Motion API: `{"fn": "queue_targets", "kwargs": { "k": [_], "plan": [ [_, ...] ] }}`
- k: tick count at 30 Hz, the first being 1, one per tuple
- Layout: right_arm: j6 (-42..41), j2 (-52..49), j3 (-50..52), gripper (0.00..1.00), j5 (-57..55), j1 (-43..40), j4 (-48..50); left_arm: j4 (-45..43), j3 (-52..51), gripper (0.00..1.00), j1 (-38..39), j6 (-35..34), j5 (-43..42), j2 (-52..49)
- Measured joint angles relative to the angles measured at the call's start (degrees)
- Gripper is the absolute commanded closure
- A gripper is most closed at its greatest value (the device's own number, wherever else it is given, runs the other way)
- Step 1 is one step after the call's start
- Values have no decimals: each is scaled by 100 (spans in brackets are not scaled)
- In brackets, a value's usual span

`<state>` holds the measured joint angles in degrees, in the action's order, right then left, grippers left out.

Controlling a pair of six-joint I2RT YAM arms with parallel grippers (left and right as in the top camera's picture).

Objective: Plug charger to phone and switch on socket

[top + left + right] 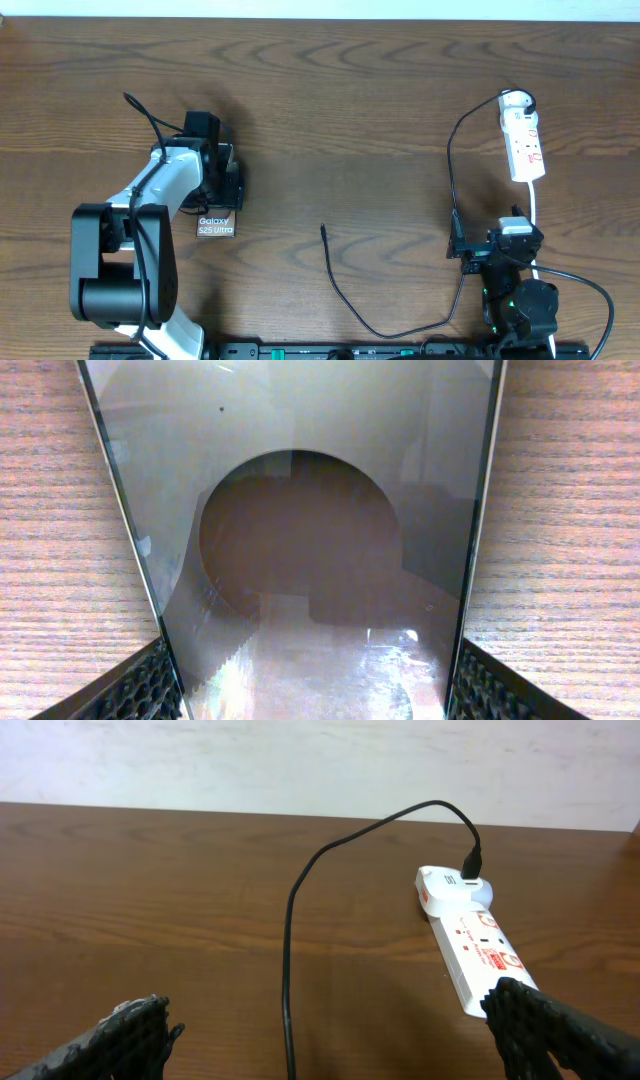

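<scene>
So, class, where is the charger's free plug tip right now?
Overhead view: the plug tip lies loose on the table, centrally, right of the phone, left of the right arm.

glossy glass-faced phone [320,540], white plastic socket [480,950], grained wooden table [350,110].

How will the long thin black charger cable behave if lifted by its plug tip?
Probably floppy: the cable lies in loose curves. Likely light, being thin. Its far end is plugged in at the white power strip, so it may tug there.
</scene>
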<state>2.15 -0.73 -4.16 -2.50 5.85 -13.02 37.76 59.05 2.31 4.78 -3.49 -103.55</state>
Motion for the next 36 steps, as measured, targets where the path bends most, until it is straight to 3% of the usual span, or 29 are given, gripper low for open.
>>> {"fn": "queue_targets", "kwargs": {
  "k": [5, 13, 36],
  "plan": [
    [0, 0, 0, 1, 0, 0, 0, 2, 0, 73, 0, 0, 0, 0],
    [0, 0, 0, 1, 0, 0, 0, 2, 0, 92, 0, 0, 0, 0],
    [0, 0, 0, 1, 0, 0, 0, 61, 4, 93, 0, 0, 2, 13]
  ]
}}
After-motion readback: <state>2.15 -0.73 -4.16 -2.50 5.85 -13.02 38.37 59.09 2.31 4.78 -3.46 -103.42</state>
